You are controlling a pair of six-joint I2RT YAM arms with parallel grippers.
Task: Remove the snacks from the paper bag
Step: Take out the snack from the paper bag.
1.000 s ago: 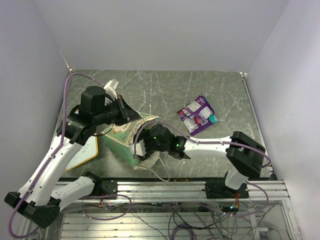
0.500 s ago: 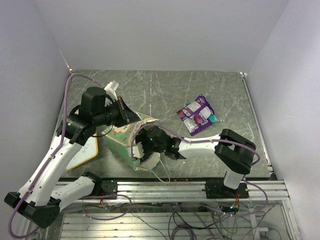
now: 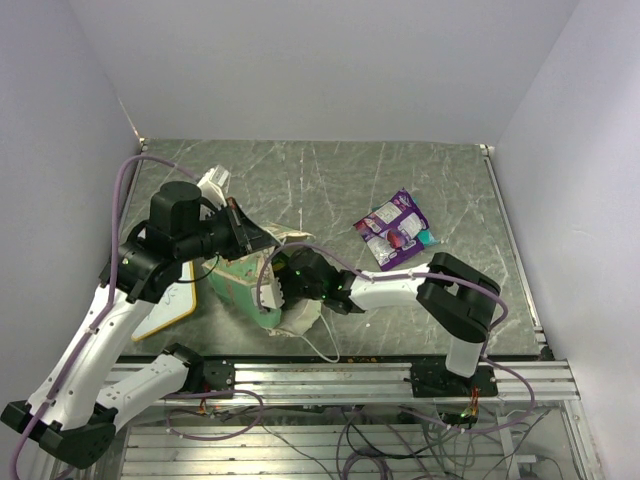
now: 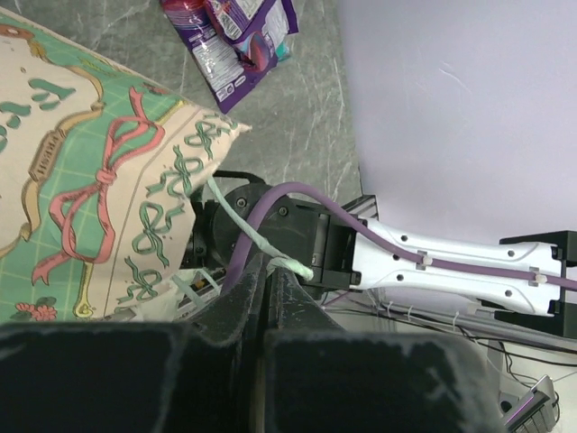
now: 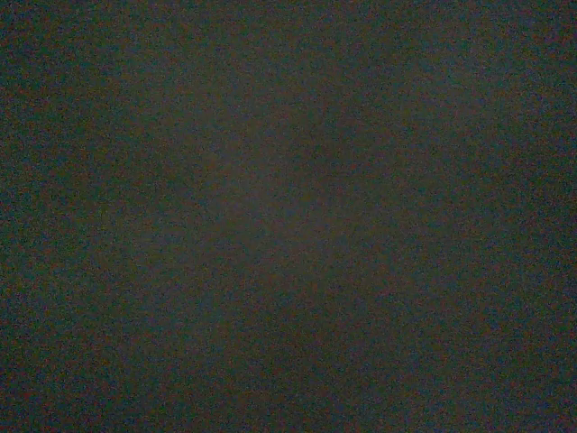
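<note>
The paper bag [image 3: 238,283] lies on its side at the left, its bow-printed cream face [image 4: 90,180] turned up. My left gripper [image 3: 262,237] is shut on the bag's thin pale-green handle string [image 4: 236,216] at the jaw tips [image 4: 268,266] and holds the mouth up. The right arm's wrist [image 3: 312,278] reaches into the bag's mouth. Its fingers are hidden inside, and the right wrist view is fully dark. A purple snack packet [image 3: 393,228] [image 4: 236,36] lies on the table at the right, with a teal packet [image 3: 428,238] partly under it.
A wood-framed whiteboard [image 3: 172,303] lies flat left of the bag. A loose white string handle [image 3: 322,345] trails toward the front rail [image 3: 340,380].
The right arm has pushed lower into the bag's mouth. The left arm has shifted slightly left and toward the front, still holding the handle, and the bag moved with it.
</note>
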